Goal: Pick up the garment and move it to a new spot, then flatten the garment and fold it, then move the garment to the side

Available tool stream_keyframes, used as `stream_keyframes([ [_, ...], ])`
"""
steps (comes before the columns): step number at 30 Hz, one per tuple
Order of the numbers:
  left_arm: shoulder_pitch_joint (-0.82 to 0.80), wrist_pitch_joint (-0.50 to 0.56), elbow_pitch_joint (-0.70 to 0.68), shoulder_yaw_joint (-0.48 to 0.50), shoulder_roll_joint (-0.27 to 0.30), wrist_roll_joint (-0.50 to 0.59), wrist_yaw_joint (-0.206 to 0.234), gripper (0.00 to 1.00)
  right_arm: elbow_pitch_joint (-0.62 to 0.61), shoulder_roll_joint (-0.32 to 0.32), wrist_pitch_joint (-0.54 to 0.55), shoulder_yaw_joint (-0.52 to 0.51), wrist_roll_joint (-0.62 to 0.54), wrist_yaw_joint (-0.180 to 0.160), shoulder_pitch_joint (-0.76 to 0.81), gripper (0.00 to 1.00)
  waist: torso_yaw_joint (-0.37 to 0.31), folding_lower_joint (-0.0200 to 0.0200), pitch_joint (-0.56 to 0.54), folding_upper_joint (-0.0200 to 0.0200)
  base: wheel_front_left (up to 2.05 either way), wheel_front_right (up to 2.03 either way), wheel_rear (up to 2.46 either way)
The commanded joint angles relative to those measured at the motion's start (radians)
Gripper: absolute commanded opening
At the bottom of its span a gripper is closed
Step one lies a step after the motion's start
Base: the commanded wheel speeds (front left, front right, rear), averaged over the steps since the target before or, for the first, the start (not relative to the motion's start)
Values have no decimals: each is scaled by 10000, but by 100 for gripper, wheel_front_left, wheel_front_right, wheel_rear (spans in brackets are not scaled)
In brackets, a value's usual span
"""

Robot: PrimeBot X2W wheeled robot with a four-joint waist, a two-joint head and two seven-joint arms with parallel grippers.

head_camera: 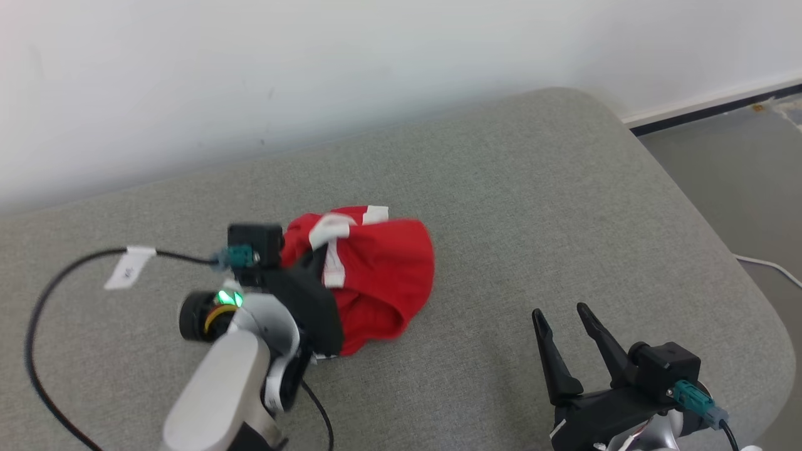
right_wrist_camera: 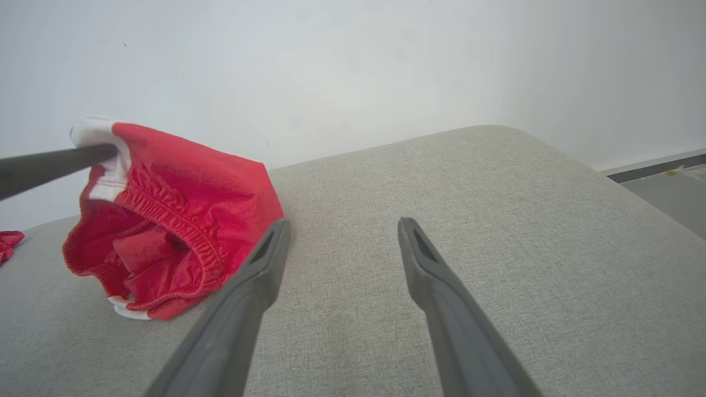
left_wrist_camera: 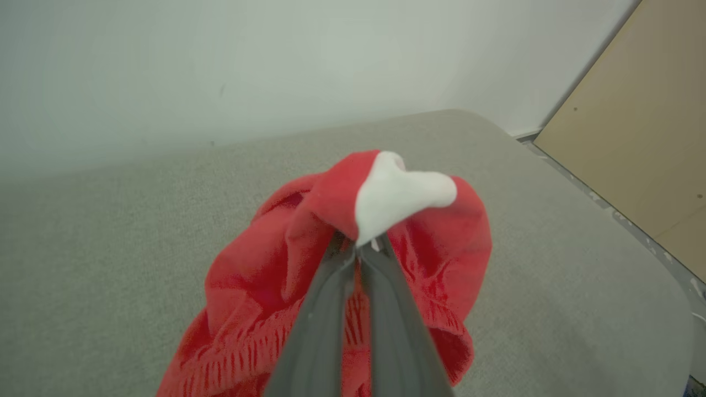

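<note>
Nearest, the right pincer (head_camera: 559,308) hangs low over the grey cushion (head_camera: 532,207), fingers spread and empty, pointing forward. To its left, the left arm reaches forward, the left pincer (left_wrist_camera: 358,247) clenched on the red garment (head_camera: 382,269) at its white trim, lower folds resting on the cushion.

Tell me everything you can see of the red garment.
The red garment is soft, textured cloth with white trim bands and a gathered elastic band, seemingly shorts. It is bunched, not flat. The left hand, shut, pinches a white-trimmed edge and holds that part raised, while the lower folds sag onto the grey cushion. Nothing else touches it; the open right hand stands apart to its side.
</note>
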Motion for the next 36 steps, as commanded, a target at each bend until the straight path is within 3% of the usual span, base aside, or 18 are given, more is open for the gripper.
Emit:
stream_keyframes([
  [1, 228, -224, 273, -66, -139, -163, -93, 0, 29, -4, -78, 19, 42, 30, -134, 100, -76, -1, 180, -1, 0, 0, 0],
  [2, 360, -326, 515, -163, -156, -129, -141, 0, 68, -1, -93, 24, 47, 30, -139, 100, -6, -1, 173, -1, 0, 0, 0],
  [3, 452, -439, 728, -272, -175, -98, -221, 21, 107, 1, -111, 44, 46, 30, -136, 100, 56, -1, 154, -1, 0, 0, 0],
  [4, 531, -564, 867, -308, -207, -178, -305, 100, 146, 1, -119, 52, 34, 30, -127, 100, 142, -1, 125, -1, 0, 0, 0],
  [8, 727, -1310, 1066, -176, -343, -601, -407, 100, 257, -4, -102, -44, -75, 30, -48, 100, 558, -1, -95, -1, 0, 0, 0],
  [13, 1227, -2290, 313, 78, -359, -1039, -591, 100, 412, -4, -13, -252, -137, 30, 150, 100, 1215, -1, -497, -1, 0, 0, 0],
  [23, 3450, -4135, -2188, 1235, 919, -1230, -495, 100, 436, -3, -109, -759, -226, 30, 309, 100, 2533, -1, -872, -1, 0, 0, 0],
  [28, 5400, -4536, -3576, 1837, 1423, -926, -626, 100, 489, -5, -517, -953, -365, 30, 293, 100, 2997, -1, -926, -1, 0, 0, 0],
  [36, 7295, -4573, -4816, 2745, 1370, 183, -324, 100, 915, -6, -727, -1304, -705, 30, 545, 100, 3491, -1, -883, -1, 0, 0, 0],
])
